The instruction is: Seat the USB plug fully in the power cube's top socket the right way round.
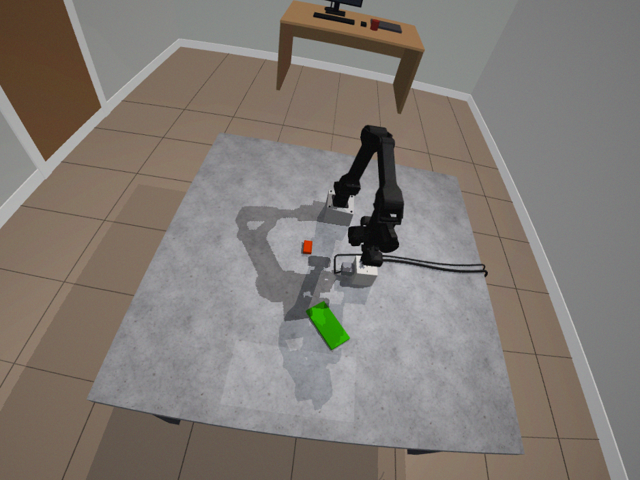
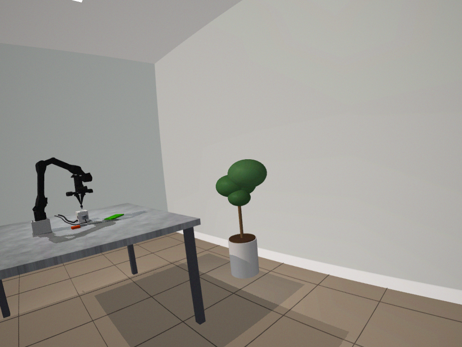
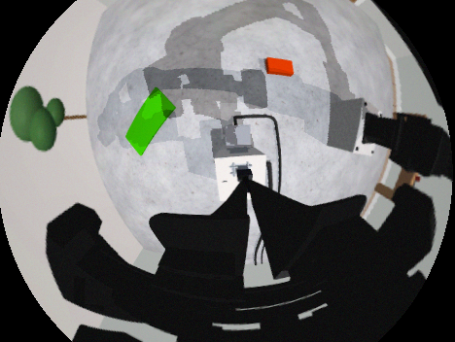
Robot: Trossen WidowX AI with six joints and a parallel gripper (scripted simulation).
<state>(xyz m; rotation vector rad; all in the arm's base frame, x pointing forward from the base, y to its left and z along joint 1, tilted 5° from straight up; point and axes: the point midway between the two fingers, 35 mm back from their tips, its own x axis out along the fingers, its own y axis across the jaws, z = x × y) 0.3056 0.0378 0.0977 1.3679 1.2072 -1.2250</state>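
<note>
The power cube [image 1: 365, 277] [image 2: 79, 217] [image 3: 226, 170] is white and stands upright on the table. My gripper [image 2: 81, 205] [image 3: 246, 185] points down over its top and is shut on the black USB plug [image 3: 244, 173]. The plug shows as a small dark block at the fingertips, over the grey socket marks on the cube's top. In the exterior view the fingertips are just above the cube. The plug's lower end and the socket opening beneath it are hidden, so I cannot tell whether it touches the socket or which way round it faces.
A grey plug [image 3: 239, 135] sits at the cube's side, with a black cable [image 1: 334, 264] [image 3: 278, 146] looping from it. A green slab [image 1: 328, 326] [image 2: 114, 216] [image 3: 150, 121] and an orange-red block [image 1: 307, 247] [image 2: 75, 226] [image 3: 279, 66] lie nearby on the table.
</note>
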